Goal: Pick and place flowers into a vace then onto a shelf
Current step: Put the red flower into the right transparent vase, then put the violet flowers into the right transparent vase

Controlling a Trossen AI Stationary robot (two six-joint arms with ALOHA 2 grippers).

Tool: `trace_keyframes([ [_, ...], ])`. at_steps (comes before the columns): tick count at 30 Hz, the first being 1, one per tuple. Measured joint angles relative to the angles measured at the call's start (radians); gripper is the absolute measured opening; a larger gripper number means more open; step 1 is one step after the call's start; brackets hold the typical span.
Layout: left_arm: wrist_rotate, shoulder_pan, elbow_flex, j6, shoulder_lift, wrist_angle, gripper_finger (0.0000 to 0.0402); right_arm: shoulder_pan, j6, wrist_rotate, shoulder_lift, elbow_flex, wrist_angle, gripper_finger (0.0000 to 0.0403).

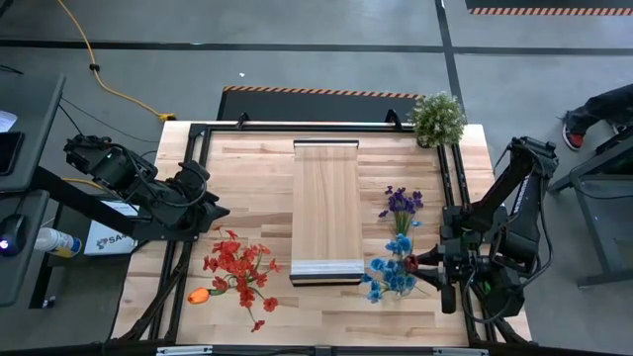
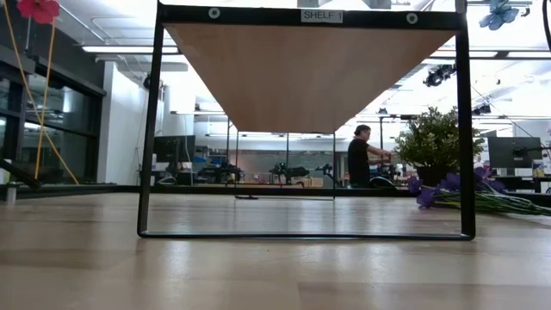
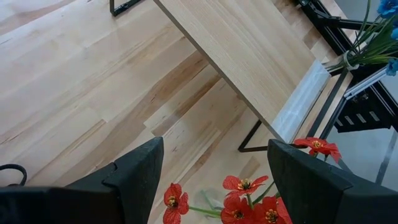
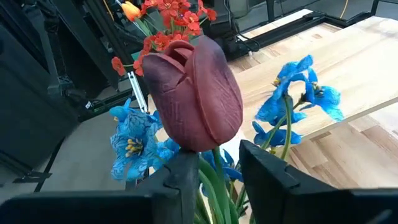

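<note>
The dark-red tulip (image 4: 193, 93) stands upright in front of my right gripper (image 4: 217, 165). The gripper is open near the table's right edge (image 1: 427, 265), and the green stem runs between its fingers. Blue flowers (image 4: 292, 93) (image 1: 391, 275) crowd around the tulip. Purple flowers (image 1: 401, 201) lie on the table beyond them. Red flowers (image 1: 237, 267) and an orange tulip (image 1: 199, 295) are at the near left. My left gripper (image 1: 213, 211) hangs open above them, holding nothing; the red heads (image 3: 249, 205) show between its fingers. The shelf (image 1: 326, 198) stands in the middle. I cannot make out the vase. My right gripper has the dark-red tulip's stem (image 4: 214, 183), just below the head, between its parted fingers. I cannot tell whether either finger touches it. The fingers come nearly level from the table's right side, across the stem. The tulip stands upright, its head above the fingers.
A bushy potted plant (image 1: 437, 117) stands at the far right corner. The shelf's black frame legs (image 2: 151, 129) rest on the table, with open space under it. A person (image 2: 357, 159) stands far back in the room. Bare tabletop (image 1: 247, 168) lies left of the shelf.
</note>
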Motion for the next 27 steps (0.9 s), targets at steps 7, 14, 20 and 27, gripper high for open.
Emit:
trace_keyframes([
  [7,0.0,0.0,0.0,0.0,0.0,0.0,0.032,0.01,0.0,-0.018,-0.019,0.0,0.028,0.0114],
  [14,0.005,0.0,0.0,0.0,0.0,0.0,0.0321,0.022,0.001,-0.045,-0.042,0.0,0.037,0.0114],
  [20,0.005,0.0,0.0,0.0,0.0,0.0,0.0319,0.013,0.073,-0.168,-0.042,0.0,0.029,0.0114],
  [27,0.004,0.0,0.0,0.005,0.0,0.0,0.032,0.035,0.085,-0.163,-0.047,0.0,0.035,0.0114],
])
